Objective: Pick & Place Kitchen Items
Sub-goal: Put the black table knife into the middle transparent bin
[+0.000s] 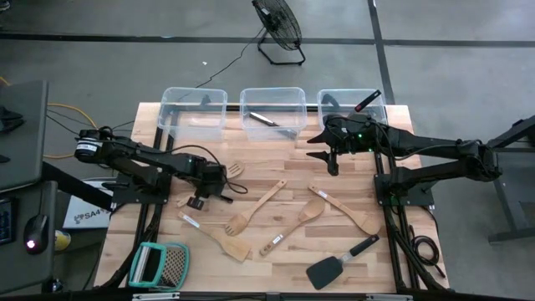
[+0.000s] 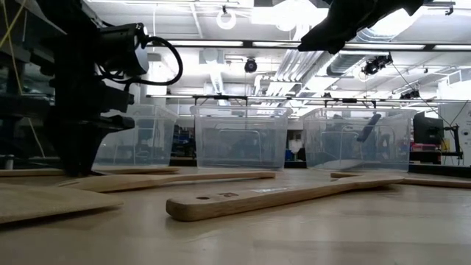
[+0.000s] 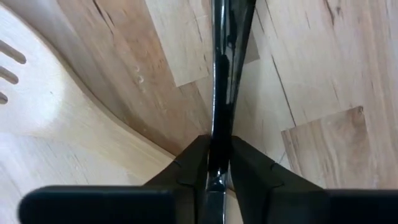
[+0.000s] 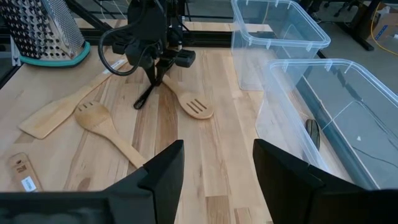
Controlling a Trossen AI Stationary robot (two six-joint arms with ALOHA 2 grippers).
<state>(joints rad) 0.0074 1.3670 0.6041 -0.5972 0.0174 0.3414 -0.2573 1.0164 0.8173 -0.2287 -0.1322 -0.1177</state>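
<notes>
The thin black utensil handle lies flat on the desk, left of centre, just beside a pale slotted wooden spatula, and the left hand has its two dark fingers pinched narrow on either side of it, low over the boards. To do this step well, I would judge the grip should be made firm before any lift, since the handle looks smooth, glossy and slim, and could twist or slip between the pads; a straight rise should clear the spatula head next to it, and the load will likely hang long and droop if it is caught off its balance point. The wooden pieces spread across the middle of the desk, a spoon, a flat turner and a long spatula, are matte, pale and broad at one end, while a black plastic turner near the front edge has a wide flat blade. Three clear plastic bins stand in a row along the far edge, thin-walled with rolled rims. The right hand hangs above the desk near the rightmost bin, its fingers standing apart and holding nothing. A teal-framed metal grater sits at the front left corner.
</notes>
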